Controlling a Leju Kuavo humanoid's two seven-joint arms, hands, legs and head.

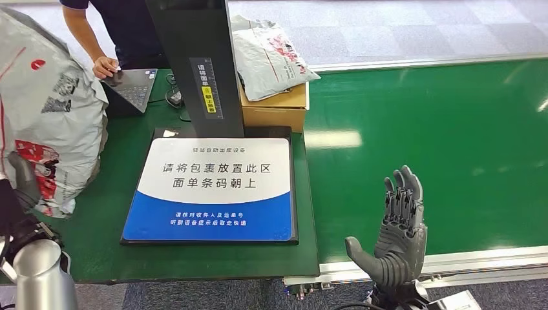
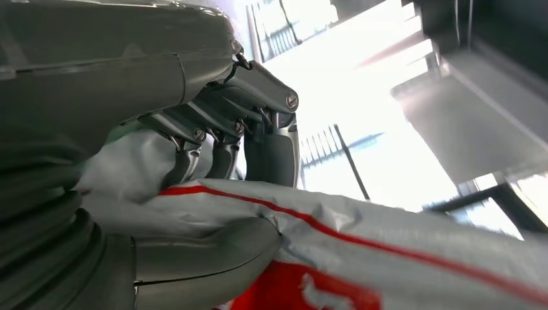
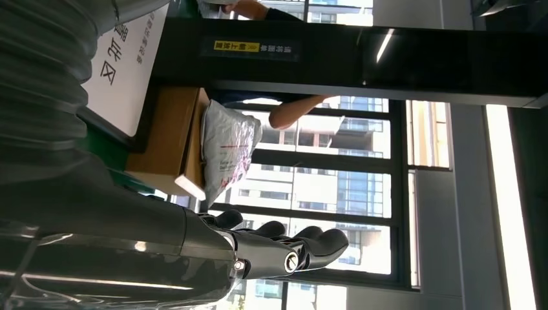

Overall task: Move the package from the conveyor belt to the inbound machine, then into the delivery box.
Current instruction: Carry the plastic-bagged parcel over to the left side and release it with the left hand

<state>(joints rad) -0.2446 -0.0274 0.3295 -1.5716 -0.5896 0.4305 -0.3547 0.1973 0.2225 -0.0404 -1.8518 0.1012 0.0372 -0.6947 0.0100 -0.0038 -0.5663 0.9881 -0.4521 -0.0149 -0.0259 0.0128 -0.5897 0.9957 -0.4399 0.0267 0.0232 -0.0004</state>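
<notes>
Green conveyor belt (image 1: 452,148) fills the right side, bare green surface w/ a pale rail along its near edge. Left of it, the inbound machine (image 1: 213,187): flat scan pad w/ white upper field and blue lower band, black column rising at its far edge. Pad reads "请将包裹放置此区 / 面单条码朝上"; column carries a yellow-and-black label, text too small to read. Package (image 1: 48,110), grey poly mailer w/ red stripe and red logo, hangs at far left beside the pad, long axis roughly vertical, gripped by left hand (image 2: 213,161), fingers and thumb clamped on its folded film. Right hand (image 1: 397,226) open, holding nothing, fingers apart and pointing up, over belt's near edge. Cardboard box (image 1: 274,106) behind the pad bears a second mailer (image 1: 268,58). Person's hand (image 1: 105,66) on a laptop (image 1: 132,87), far left.
</notes>
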